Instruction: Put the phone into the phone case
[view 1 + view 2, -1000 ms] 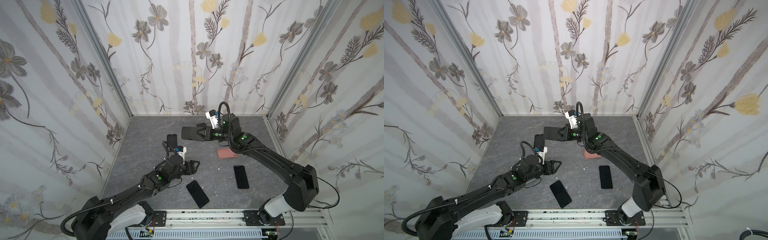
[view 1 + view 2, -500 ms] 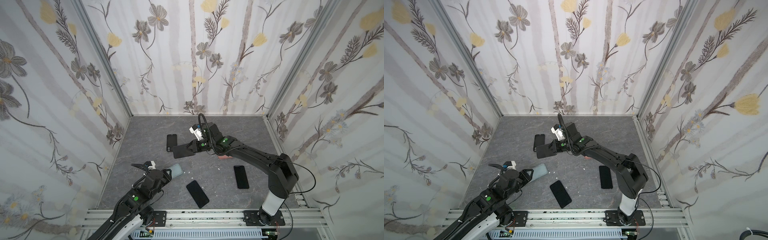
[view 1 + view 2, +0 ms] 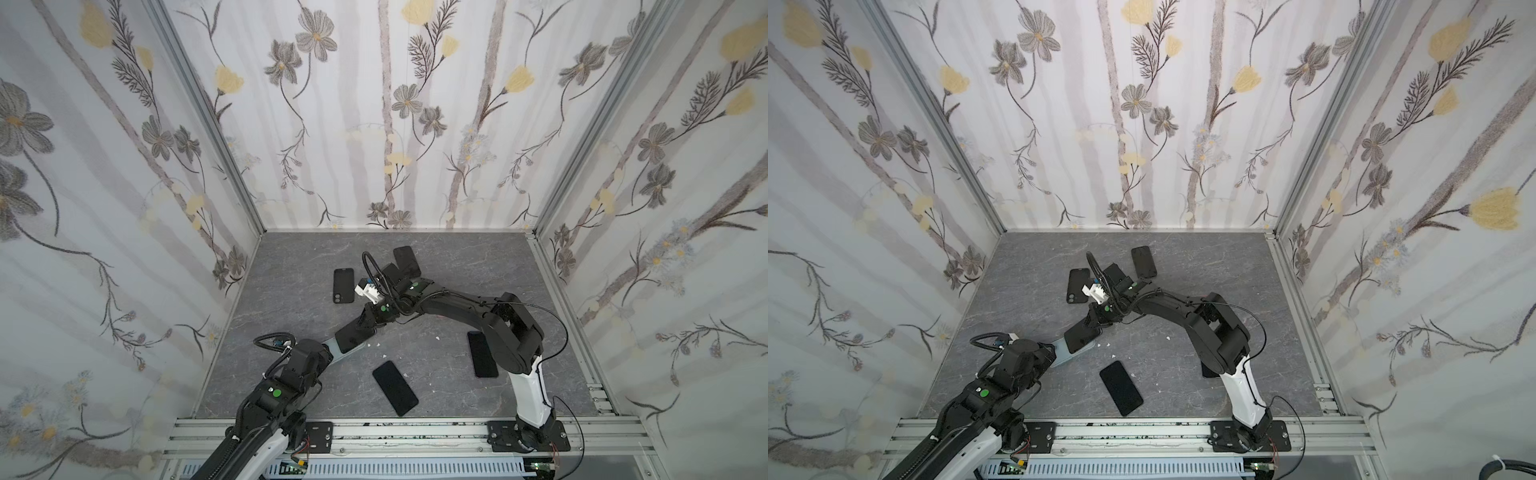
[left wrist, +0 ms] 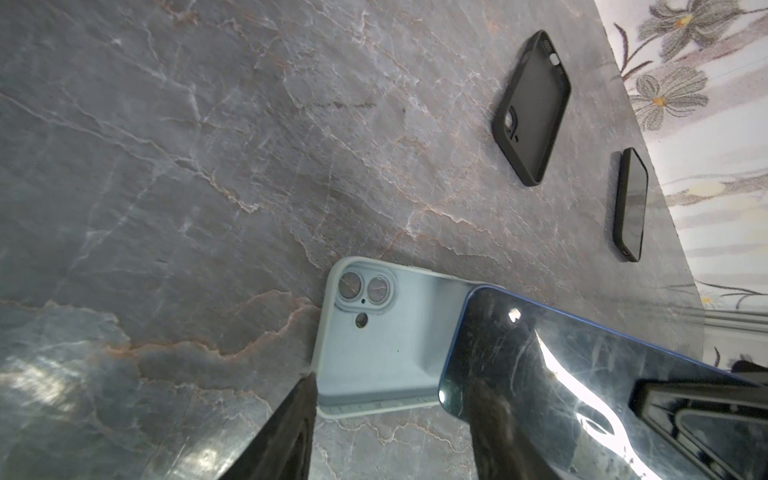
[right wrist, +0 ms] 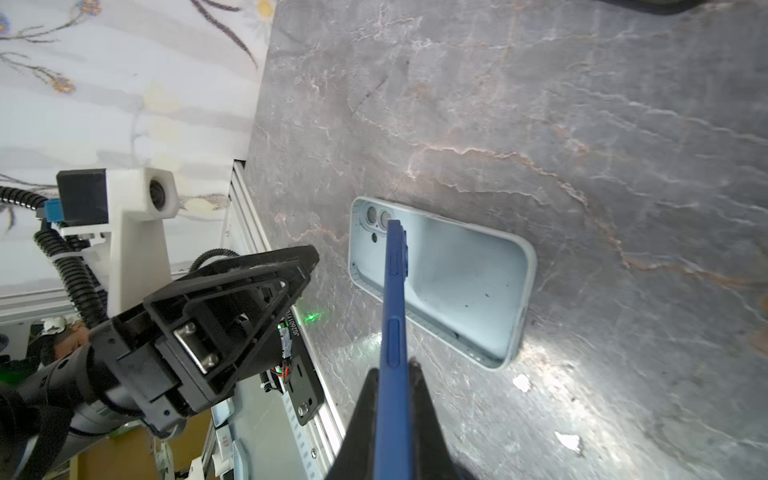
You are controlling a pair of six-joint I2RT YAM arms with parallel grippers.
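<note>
A light blue phone case (image 4: 382,353) lies open side up on the grey table, front left of centre in both top views (image 3: 337,348) (image 3: 1061,351). My right gripper (image 5: 392,370) is shut on the blue-edged phone (image 5: 395,291) and holds it tilted over the case (image 5: 457,282). The phone's free end hangs above the middle of the case. In both top views the black screen (image 3: 351,336) (image 3: 1081,336) covers much of the case. My left gripper (image 4: 390,386) is open at the case's near short end, one fingertip (image 4: 305,386) against its corner.
An empty black case (image 3: 343,286) lies at the back left and a cased black phone (image 3: 406,259) behind it. More black phones lie at the front centre (image 3: 395,388) and the right (image 3: 482,353). Small white scraps (image 3: 384,356) dot the table. Walls close three sides.
My right gripper has carried the phone from the back centre forward and left, down over the case. My left arm has drawn back to the front left, beside the case.
</note>
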